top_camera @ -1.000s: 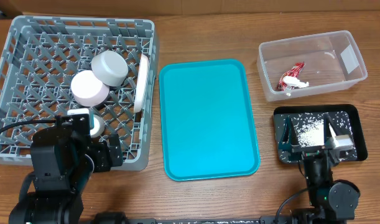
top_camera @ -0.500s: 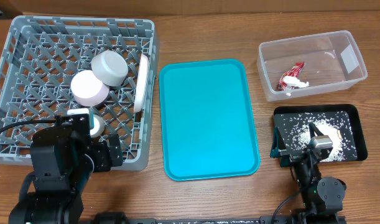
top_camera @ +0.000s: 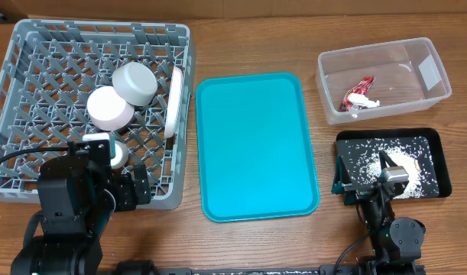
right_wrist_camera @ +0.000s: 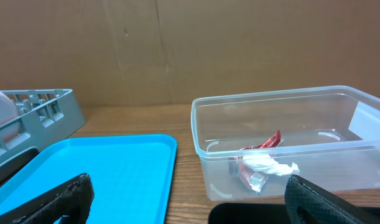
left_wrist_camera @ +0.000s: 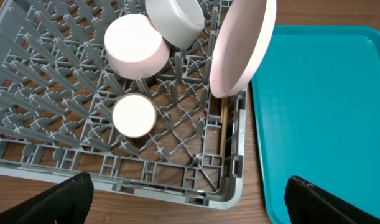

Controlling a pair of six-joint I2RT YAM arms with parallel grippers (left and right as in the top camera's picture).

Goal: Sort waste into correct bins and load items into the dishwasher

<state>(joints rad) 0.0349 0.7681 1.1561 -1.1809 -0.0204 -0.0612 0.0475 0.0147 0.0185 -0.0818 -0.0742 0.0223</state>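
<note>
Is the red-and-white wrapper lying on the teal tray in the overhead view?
No, the wrapper lies inside the clear tub, apart from the teal tray.

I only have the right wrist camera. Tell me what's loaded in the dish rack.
Observer: A pale pink bowl and a grey bowl sit side by side in the dish rack, with a small white cup nearby.
Operator: Find the chopsticks.
Observer: The chopsticks lie inside the rack, along the wall beside the teal tray.
Operator: Now report on the black tray.
Observer: Loose rice grains are scattered across the black tray.
</note>
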